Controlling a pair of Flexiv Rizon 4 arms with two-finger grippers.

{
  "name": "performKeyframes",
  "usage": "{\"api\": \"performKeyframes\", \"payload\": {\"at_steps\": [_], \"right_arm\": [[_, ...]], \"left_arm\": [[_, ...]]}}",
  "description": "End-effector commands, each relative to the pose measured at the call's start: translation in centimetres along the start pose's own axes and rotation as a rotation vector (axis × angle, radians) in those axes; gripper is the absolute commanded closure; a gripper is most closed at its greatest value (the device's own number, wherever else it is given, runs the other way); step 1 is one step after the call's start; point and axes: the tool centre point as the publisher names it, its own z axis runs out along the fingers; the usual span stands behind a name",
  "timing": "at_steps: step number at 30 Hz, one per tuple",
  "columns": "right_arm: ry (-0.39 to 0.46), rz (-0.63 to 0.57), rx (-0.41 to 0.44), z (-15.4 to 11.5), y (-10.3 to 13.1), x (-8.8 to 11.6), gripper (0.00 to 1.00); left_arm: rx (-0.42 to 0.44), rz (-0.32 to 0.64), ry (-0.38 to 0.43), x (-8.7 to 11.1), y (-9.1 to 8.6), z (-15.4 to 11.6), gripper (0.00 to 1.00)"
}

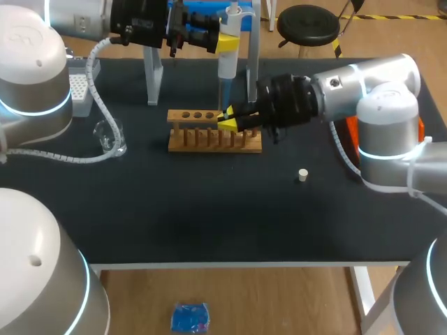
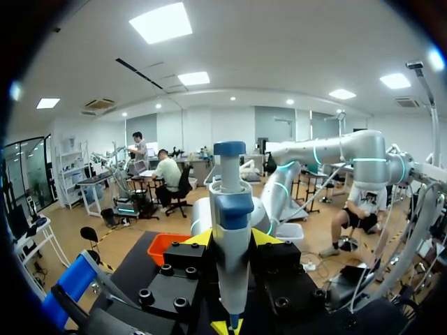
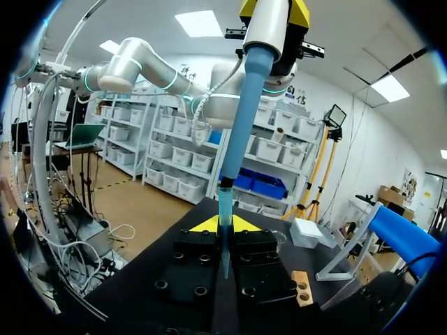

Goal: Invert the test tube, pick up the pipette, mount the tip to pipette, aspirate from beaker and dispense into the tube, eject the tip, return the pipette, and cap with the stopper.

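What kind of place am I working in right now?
Most likely a robotics lab bench set up for liquid handling: a wooden test tube rack, a glass beaker and a pipette in the left gripper, over a black table.

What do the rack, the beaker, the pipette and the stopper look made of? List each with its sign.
The rack looks wooden, matt: tan colour, slats. The beaker is clear glass or plastic; the table shows through. The pipette looks like smooth white and blue plastic. The stopper is pale and matt: rubber or cork, cannot tell.
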Motion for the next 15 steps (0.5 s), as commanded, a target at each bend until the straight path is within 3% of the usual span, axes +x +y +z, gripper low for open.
{"api": "performKeyframes", "payload": {"at_steps": [1, 15], "right_arm": [[0.000, 0.003, 0.002, 0.16, -0.22, -0.03, 1.00], [-0.019, 0.058, -0.053, 0.61, -0.12, 0.02, 1.00]], "left_arm": [[0.002, 0.002, -0.003, 0.06, 0.19, 0.00, 1.00], [0.002, 0.002, -0.003, 0.06, 0.19, 0.00, 1.00]]}}
